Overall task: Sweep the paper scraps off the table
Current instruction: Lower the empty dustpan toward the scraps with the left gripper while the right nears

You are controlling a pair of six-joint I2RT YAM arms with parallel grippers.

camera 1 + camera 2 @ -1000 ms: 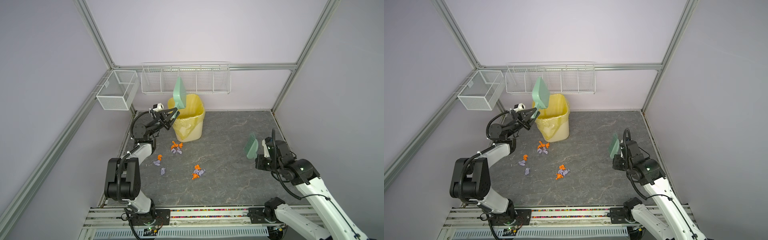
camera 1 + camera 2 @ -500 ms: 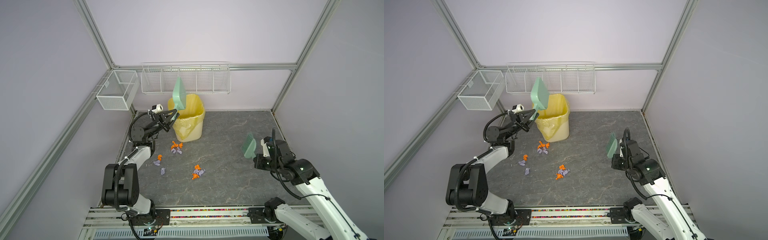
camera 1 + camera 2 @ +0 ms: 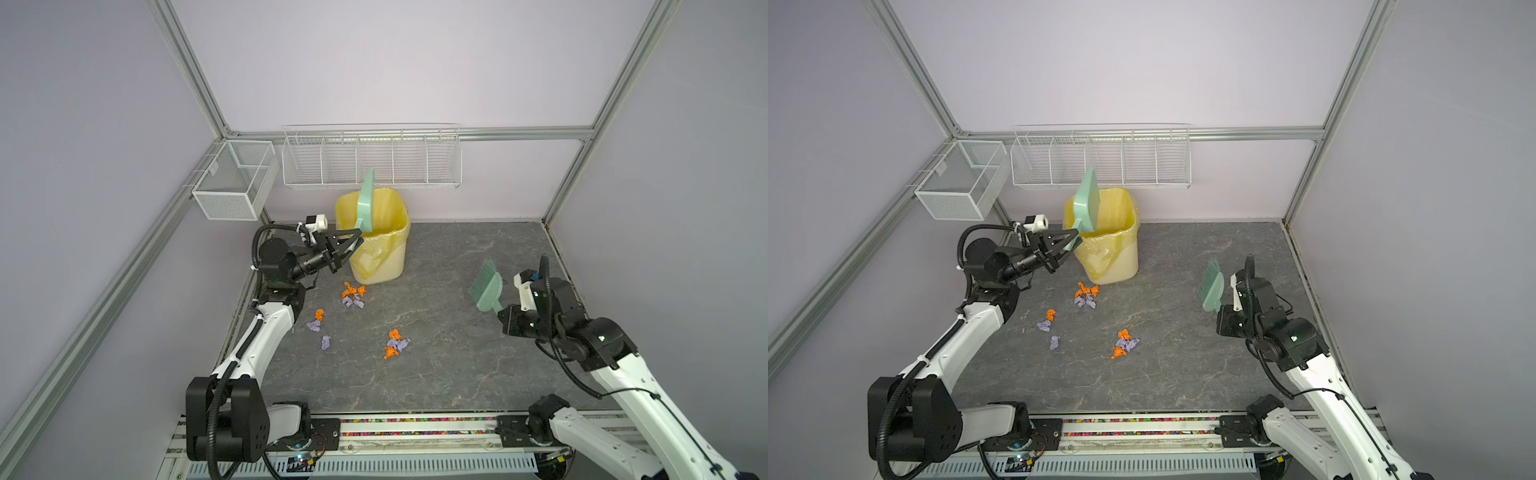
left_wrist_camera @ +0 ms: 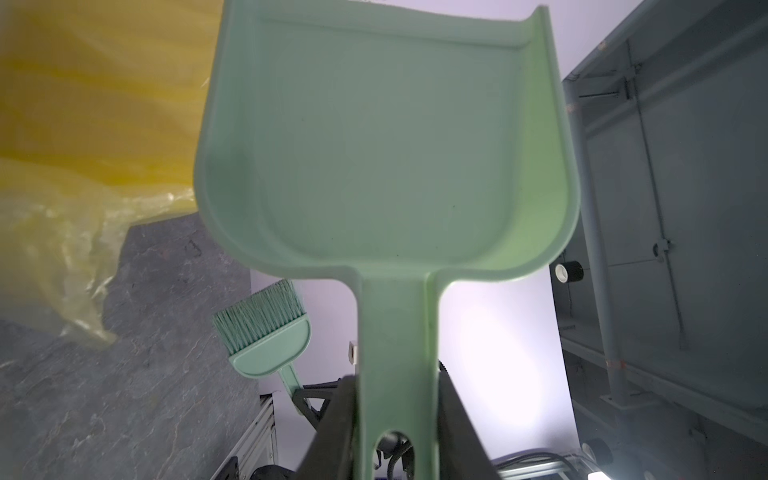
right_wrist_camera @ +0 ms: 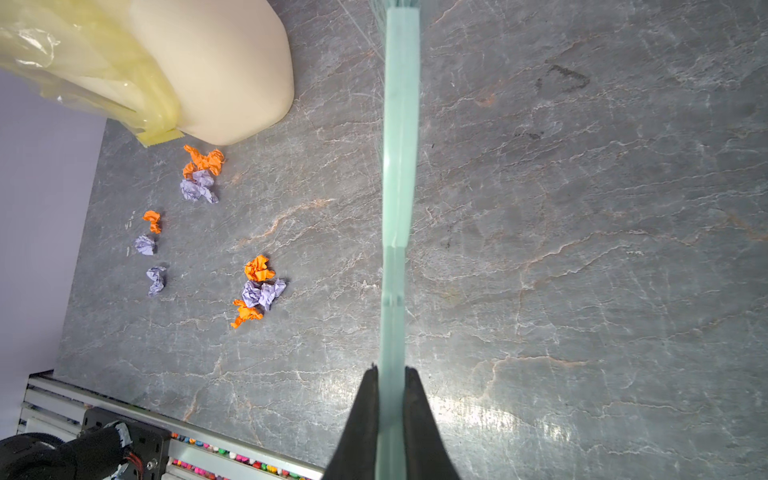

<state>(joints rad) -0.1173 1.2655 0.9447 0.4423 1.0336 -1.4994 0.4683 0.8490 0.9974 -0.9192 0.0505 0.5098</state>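
1. Left pincer: clamped narrow on the handle of the mint-green plastic dustpan, pan upright over the bin rim. Risk: lowering it may knock the bin or scatter nearby wads.
2. Crumpled orange and lilac paper scraps: on the dark veined stone table, left of centre.
3. Right pincer: shut tight on the mint-green bristle brush, well apart from the scraps. Risk: brisk strokes may flick light wads past the pan.
4. Containers: white mesh wall basket, dustpan and 5-bay wire rack show nothing inside; the contents of the cream bin with yellow liner are hidden.
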